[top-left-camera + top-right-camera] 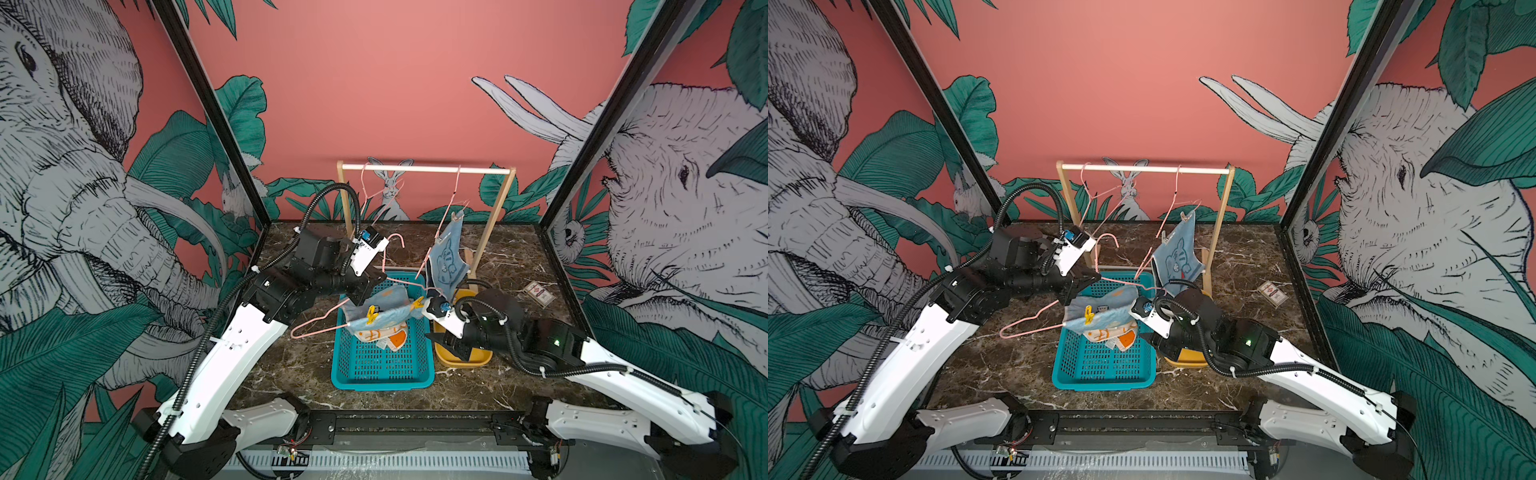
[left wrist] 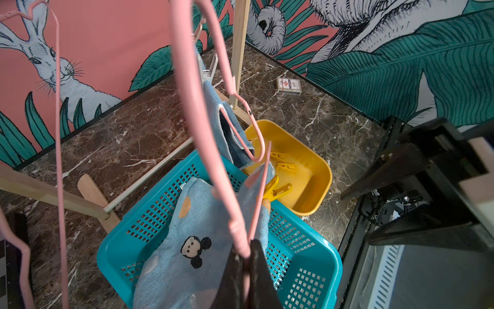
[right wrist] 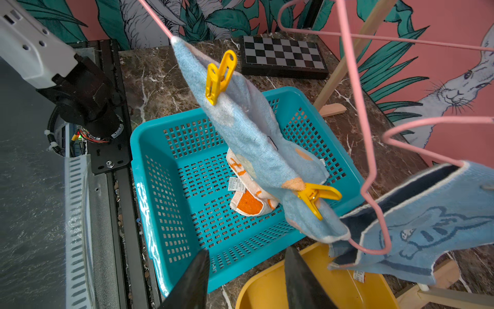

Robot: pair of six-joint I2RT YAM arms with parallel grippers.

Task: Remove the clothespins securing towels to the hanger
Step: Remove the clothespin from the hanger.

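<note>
I find no legible text, number or brand in any view. The small box point(image 2: 288, 85) carries a red-and-white printed label that is too small to read. The white tag point(image 3: 236, 184) on the orange-patterned towel point(image 3: 248, 204) bears fine print, which I also cannot read.

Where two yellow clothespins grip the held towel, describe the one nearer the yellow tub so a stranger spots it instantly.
Over the teal basket, the left gripper holds a pink hanger draped with a spotted light blue towel. The clothespin clamps the towel's end toward the yellow tub, beside an orange spot; its twin sits at the opposite end.
</note>
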